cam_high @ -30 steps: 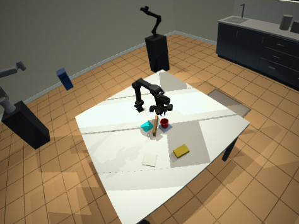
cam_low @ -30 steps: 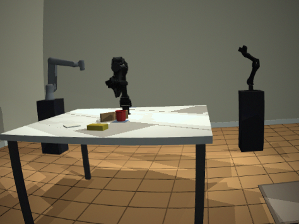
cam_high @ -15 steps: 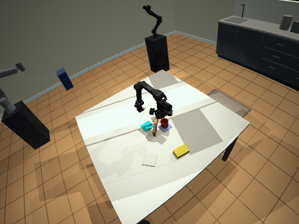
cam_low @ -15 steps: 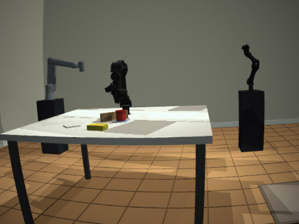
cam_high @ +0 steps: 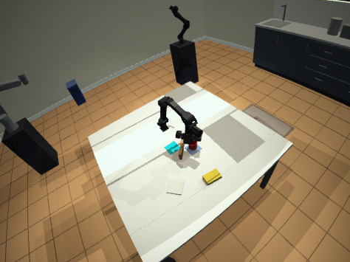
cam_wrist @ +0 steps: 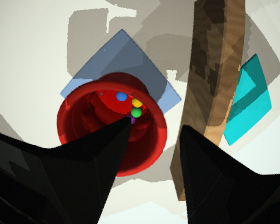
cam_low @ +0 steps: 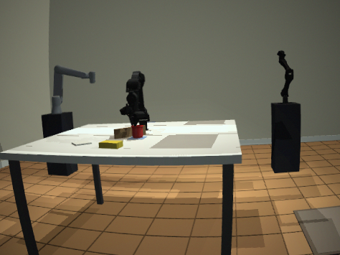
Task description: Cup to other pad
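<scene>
Red round cup (cam_high: 193,146) (cam_low: 138,131) (cam_wrist: 162,131) with marbles (cam_wrist: 136,112) stands on the blue square pad (cam_high: 198,150) (cam_low: 143,138) (cam_wrist: 122,55), inward from the tabletop's (cam_high: 148,240) (cam_low: 201,158) edges; partly open black tool (cam_high: 187,141) (cam_low: 134,125) (cam_wrist: 156,127) holds nothing; gripping, carrying to the cyan pad (cam_high: 170,147) (cam_wrist: 250,102) and release remain

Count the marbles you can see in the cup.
4: blue, yellow, green and purple, all inside the red cup. The gripper's finger may hide more.

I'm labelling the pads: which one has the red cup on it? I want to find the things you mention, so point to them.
The blue pad (cam_high: 198,151) (cam_low: 143,138) (cam_wrist: 120,52); the turquoise one (cam_high: 171,147) (cam_wrist: 255,102), beyond the wooden block (cam_high: 181,152) (cam_low: 122,132) (cam_wrist: 216,60), has no cup.
</scene>
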Action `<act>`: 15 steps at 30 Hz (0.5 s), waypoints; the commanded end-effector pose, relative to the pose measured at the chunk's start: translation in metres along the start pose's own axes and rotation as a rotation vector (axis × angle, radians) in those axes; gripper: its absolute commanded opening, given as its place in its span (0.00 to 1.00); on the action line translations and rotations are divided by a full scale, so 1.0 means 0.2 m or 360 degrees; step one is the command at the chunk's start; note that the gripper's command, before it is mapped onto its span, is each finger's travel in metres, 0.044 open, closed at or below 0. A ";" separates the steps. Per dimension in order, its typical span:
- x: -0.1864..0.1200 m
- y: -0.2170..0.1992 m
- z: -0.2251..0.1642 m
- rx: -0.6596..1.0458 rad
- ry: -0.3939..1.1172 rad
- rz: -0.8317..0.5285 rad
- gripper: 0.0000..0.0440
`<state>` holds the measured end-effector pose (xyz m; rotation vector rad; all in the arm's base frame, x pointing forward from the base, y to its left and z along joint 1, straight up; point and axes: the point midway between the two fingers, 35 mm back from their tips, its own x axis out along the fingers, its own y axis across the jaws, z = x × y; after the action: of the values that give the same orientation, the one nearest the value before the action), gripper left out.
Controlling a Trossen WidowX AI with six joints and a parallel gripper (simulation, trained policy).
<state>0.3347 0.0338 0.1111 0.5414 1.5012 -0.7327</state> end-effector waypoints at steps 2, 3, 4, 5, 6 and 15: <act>0.11 -0.01 -0.02 -0.0032 0.0022 -0.0049 0.38; 0.14 -0.01 -0.02 -0.0041 0.0027 -0.0054 0.38; 0.16 0.00 -0.02 -0.0051 0.0031 -0.0059 0.38; 0.18 0.00 -0.03 -0.0062 0.0036 -0.0063 0.38; 0.20 0.00 -0.03 -0.0074 0.0041 -0.0067 0.38; 0.30 -0.01 -0.05 -0.0199 0.0051 -0.0079 0.05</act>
<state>0.3286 0.0358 0.0593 0.4556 1.5587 -0.6743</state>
